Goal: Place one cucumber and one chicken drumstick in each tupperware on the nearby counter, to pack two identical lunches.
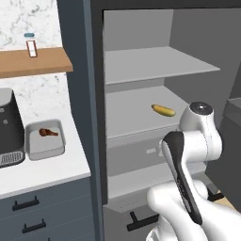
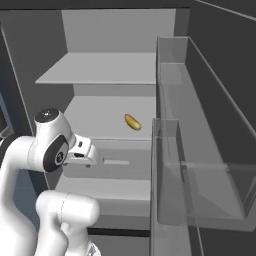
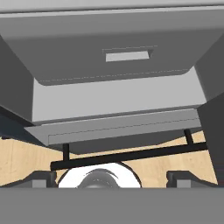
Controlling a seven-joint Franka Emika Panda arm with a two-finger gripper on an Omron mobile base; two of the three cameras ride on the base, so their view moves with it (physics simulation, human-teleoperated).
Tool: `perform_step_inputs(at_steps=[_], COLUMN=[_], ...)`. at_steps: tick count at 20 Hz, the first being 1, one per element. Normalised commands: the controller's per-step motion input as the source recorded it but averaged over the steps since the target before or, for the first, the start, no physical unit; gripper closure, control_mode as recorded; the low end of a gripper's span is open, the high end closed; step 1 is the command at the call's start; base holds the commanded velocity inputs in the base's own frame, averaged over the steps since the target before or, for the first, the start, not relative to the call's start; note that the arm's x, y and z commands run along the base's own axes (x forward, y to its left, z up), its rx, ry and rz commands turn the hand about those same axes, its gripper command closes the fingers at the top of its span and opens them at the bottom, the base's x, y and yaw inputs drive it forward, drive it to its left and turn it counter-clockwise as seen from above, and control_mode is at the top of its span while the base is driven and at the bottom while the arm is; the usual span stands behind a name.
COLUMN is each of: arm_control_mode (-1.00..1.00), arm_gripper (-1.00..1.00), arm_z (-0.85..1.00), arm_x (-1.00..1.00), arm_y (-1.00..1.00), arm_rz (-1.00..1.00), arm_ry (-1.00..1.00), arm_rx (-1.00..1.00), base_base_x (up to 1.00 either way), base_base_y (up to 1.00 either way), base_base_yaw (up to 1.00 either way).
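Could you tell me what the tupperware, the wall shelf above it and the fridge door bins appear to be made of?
Tupperware: probably matte plastic, uniform light grey with rounded corners. Wall shelf: looks like wood, a warm brown slab with no gloss. Fridge door bins: clear plastic or glass, since the fridge wall shows through them.

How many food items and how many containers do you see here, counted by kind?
Tupperware: 1
Chicken drumstick, in the tupperware: 1
Yellowish food item on the fridge shelf: 1
Total: 3
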Motion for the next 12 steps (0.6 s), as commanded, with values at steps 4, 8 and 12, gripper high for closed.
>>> perform_step_inputs(at_steps=[4, 8, 12], arm_control_mode=[1.0, 1.0, 1.0], arm_gripper=[-1.0, -1.0, -1.0], arm_z=[0.0, 0.0, 0.0], arm_x=[0.0, 0.0, 0.0], arm_y=[0.0, 0.0, 0.0], arm_rz=[0.0, 0.0, 0.0], arm_ry=[0.0, 0.0, 0.0], arm_rx=[0.0, 0.0, 0.0], base_base_x=[0.05, 0.0, 0.01], base_base_y=[0.0, 0.0, 0.0], base_base_yaw=[-0.01, 0.0, 0.0])
